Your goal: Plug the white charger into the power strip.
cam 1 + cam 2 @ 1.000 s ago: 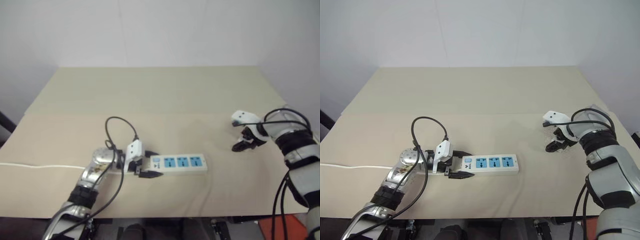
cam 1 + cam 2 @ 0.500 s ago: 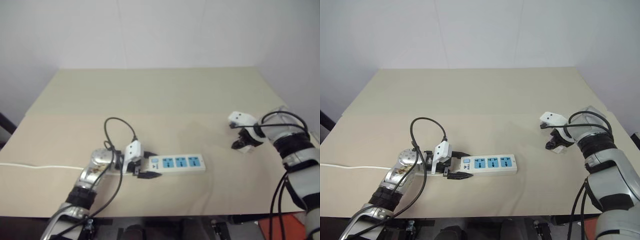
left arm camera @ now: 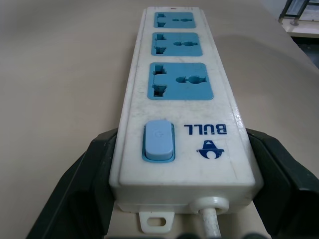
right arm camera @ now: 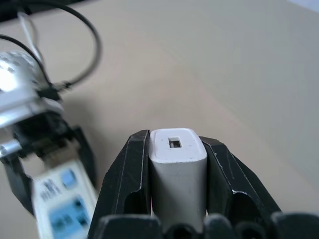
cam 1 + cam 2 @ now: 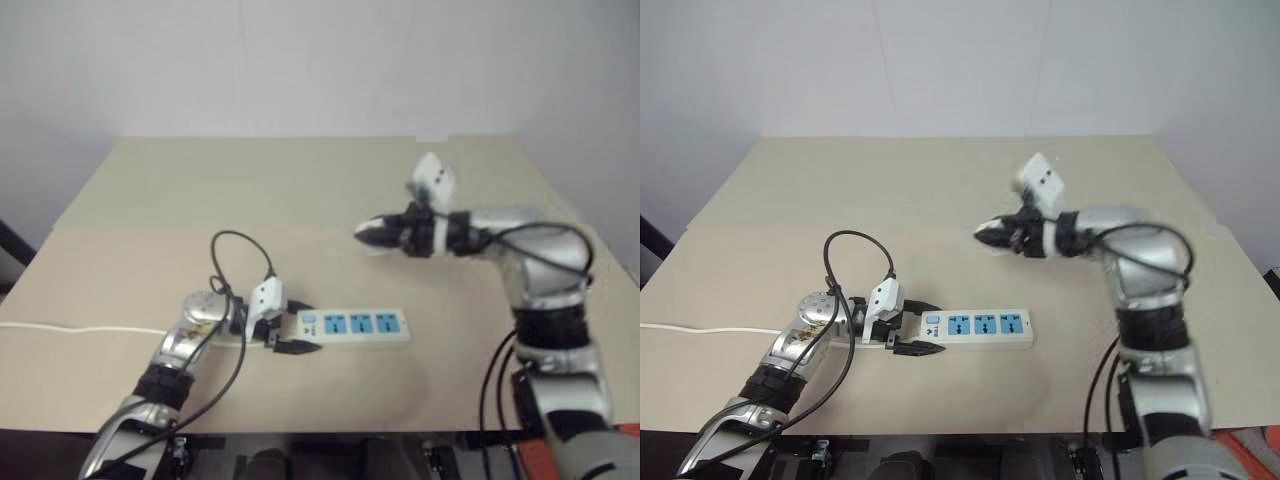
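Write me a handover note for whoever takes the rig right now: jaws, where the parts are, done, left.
Left gripper: jaws shut on the switch end of the power strip, which lies flat on the table.
Right gripper: jaws shut on the white charger, held in the air above the table, beyond the strip and not over it.
Done: charger picked up, strip braced.
Left: bring the charger over one of the three blue sockets, all free, line it up and press it in.
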